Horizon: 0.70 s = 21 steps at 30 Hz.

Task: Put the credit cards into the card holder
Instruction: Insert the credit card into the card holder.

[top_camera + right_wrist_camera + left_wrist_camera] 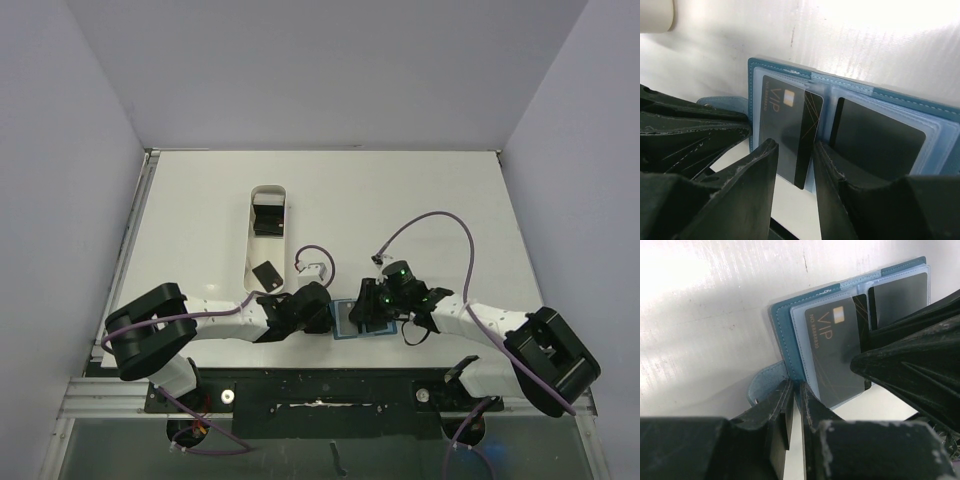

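The teal card holder lies open on the white table between both arms, also seen in the top view. A black VIP credit card sits partly in its left sleeve, one long edge standing out. A second black card fills the right sleeve. My left gripper is shut on the card holder's left edge beside the closure tab. My right gripper is open, one finger over the VIP card's face and the other at its right long edge.
A long white tray stands behind the left gripper with two black cards in it, one at the far end and one at the near end. White walls enclose the table on three sides.
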Each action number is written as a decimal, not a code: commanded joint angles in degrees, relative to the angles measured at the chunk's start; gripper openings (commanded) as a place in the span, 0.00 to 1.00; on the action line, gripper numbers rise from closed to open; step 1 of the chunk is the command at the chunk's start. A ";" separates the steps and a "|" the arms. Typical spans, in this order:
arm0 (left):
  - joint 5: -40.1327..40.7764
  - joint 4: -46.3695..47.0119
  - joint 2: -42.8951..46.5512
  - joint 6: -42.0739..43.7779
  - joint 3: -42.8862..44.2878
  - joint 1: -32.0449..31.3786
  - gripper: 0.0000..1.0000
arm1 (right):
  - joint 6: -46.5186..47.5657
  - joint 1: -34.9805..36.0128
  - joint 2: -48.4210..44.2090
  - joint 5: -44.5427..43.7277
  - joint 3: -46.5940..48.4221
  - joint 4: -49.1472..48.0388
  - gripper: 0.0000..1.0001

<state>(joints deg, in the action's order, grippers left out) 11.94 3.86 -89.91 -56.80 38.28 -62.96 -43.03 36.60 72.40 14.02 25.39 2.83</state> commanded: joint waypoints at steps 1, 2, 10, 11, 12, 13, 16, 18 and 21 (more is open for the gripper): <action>-0.20 2.71 -0.45 0.98 0.69 -0.07 0.11 | 3.21 1.10 1.53 2.30 1.42 -2.52 0.36; -0.25 2.76 -0.43 0.98 0.65 0.01 0.11 | 3.63 1.09 1.77 2.48 1.53 -2.44 0.36; 0.15 2.29 -0.21 1.07 0.75 0.29 0.11 | 6.09 1.18 1.70 3.30 2.65 -0.55 0.43; 0.26 2.34 -0.11 1.07 0.59 0.29 0.11 | 6.26 1.26 1.91 3.59 2.80 -0.94 0.43; 0.35 2.55 0.07 1.00 0.40 0.29 0.11 | 6.28 1.28 2.14 3.91 2.91 -1.58 0.43; 0.44 2.78 0.20 0.99 0.19 0.37 0.11 | 6.33 1.28 2.56 4.35 2.98 -2.13 0.43; 0.45 3.00 0.35 0.98 0.02 0.68 0.11 | 6.54 1.33 3.56 4.65 3.74 -2.06 0.42; 0.49 2.74 0.43 1.13 0.24 0.69 0.11 | 6.63 1.28 3.15 4.37 4.06 -1.18 0.42; 1.20 1.54 0.93 1.16 0.63 0.73 0.11 | 6.56 1.24 1.60 2.53 5.46 3.22 0.43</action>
<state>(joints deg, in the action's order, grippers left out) 11.77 4.10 -89.91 -56.36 38.26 -62.57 -37.60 37.34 75.44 17.43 27.75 2.48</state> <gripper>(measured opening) 0.110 0.423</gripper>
